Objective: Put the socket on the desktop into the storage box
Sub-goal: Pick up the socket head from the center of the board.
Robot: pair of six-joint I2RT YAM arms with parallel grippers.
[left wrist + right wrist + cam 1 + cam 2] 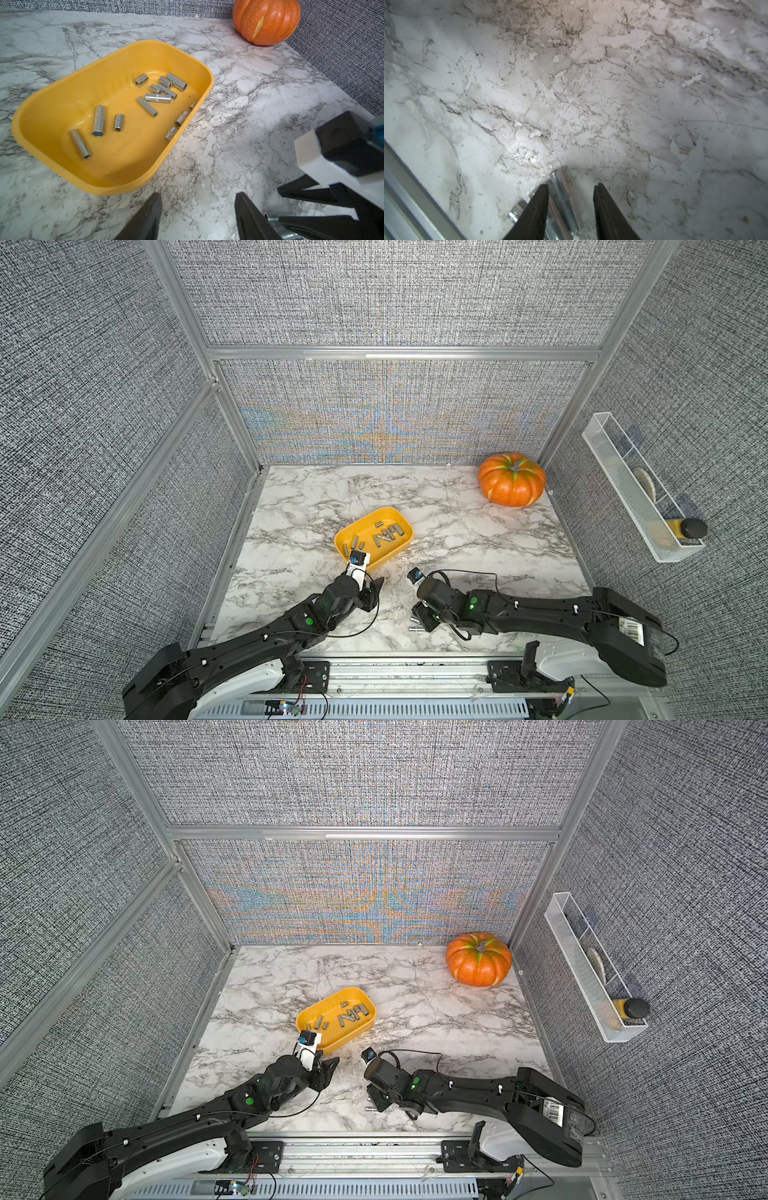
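Note:
On the marble desktop (457, 531) stands the yellow-orange storage box (365, 522) (72, 99) with several chrome sockets (158, 97) lying in it. My left gripper (198, 199) (374, 580) hangs open and empty just off the box's near corner. My right gripper (571, 187) (419, 616) points down near the front edge, open. Its jaws straddle a socket (562, 195) lying on the desktop: one finger is at it, the other stands apart. Two more sockets lie right by the jaws. Loose sockets show in a top view (415, 629).
An orange pumpkin (512, 480) sits in the far right corner. A white wire basket (640, 489) with a bottle (685, 528) hangs on the right wall. Aluminium rails (404, 187) frame the desktop close to my right gripper.

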